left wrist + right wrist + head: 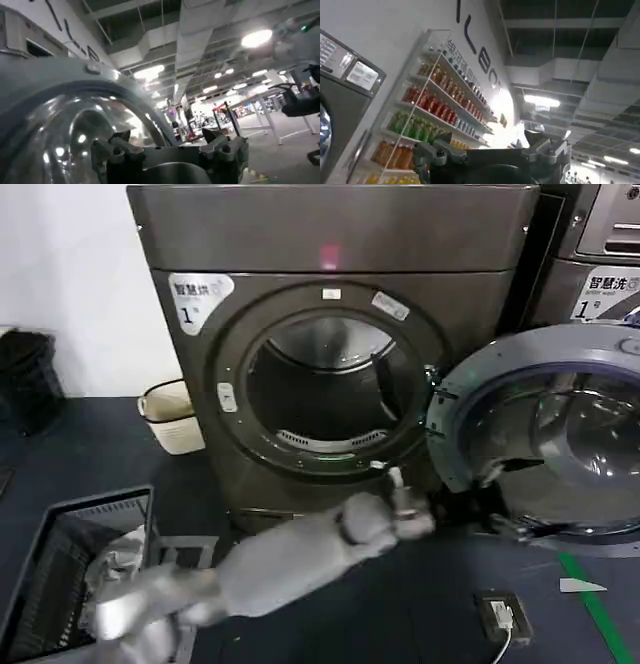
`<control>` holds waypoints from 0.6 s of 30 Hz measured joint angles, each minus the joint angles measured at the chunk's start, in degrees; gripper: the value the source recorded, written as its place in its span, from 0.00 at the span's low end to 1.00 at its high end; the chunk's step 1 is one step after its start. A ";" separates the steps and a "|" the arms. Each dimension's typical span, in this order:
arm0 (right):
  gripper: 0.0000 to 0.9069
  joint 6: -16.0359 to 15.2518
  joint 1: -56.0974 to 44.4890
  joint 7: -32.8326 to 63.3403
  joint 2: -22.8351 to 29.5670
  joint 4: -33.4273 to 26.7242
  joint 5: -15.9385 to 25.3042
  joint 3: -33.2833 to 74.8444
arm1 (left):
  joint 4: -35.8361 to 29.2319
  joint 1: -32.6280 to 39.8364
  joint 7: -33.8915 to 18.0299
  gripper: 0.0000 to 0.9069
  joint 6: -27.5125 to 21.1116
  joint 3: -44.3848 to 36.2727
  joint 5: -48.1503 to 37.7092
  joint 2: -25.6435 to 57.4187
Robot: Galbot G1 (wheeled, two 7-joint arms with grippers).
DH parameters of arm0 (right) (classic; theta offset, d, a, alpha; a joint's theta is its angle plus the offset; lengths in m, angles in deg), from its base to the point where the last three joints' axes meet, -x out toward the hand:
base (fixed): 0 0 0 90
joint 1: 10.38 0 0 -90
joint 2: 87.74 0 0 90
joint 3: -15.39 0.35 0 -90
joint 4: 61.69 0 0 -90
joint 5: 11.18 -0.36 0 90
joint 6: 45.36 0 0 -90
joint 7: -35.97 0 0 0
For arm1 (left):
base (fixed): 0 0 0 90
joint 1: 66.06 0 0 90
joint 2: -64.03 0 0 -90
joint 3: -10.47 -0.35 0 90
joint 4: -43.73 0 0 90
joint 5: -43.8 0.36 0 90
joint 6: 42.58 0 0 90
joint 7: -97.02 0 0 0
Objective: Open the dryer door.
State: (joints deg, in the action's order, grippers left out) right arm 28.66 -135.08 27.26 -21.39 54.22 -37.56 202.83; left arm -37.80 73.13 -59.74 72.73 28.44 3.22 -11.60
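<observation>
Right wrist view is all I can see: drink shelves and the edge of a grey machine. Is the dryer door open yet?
Observer: Yes. In the head view the dryer door stands wide open to the right, with its grey inner face showing.
Operator: My right gripper hangs open near the shelves. Which arm is at the door?
Observer: The left one. The left gripper sits low, between the opening of the dryer and the door.
Operator: Is it holding anything?
Observer: No. The left wrist view shows its fingers apart with nothing between them, close to the door's domed window.
</observation>
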 joint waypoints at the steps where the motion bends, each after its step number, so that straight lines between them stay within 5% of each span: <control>1: 1.00 0.29 0.06 0.10 0.00 0.11 0.07 0.21 | -1.30 -0.15 -0.97 1.00 0.00 -0.32 1.06 1.75; 18: 1.00 2.51 0.23 1.47 -2.01 -0.02 5.95 5.83 | -14.68 -0.36 -5.06 1.00 -7.84 -3.30 10.19 30.49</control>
State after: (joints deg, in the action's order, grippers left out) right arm 31.17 -134.85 28.72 -23.41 54.20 -31.61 208.66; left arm -52.49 72.77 -64.79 64.89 25.15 13.41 18.88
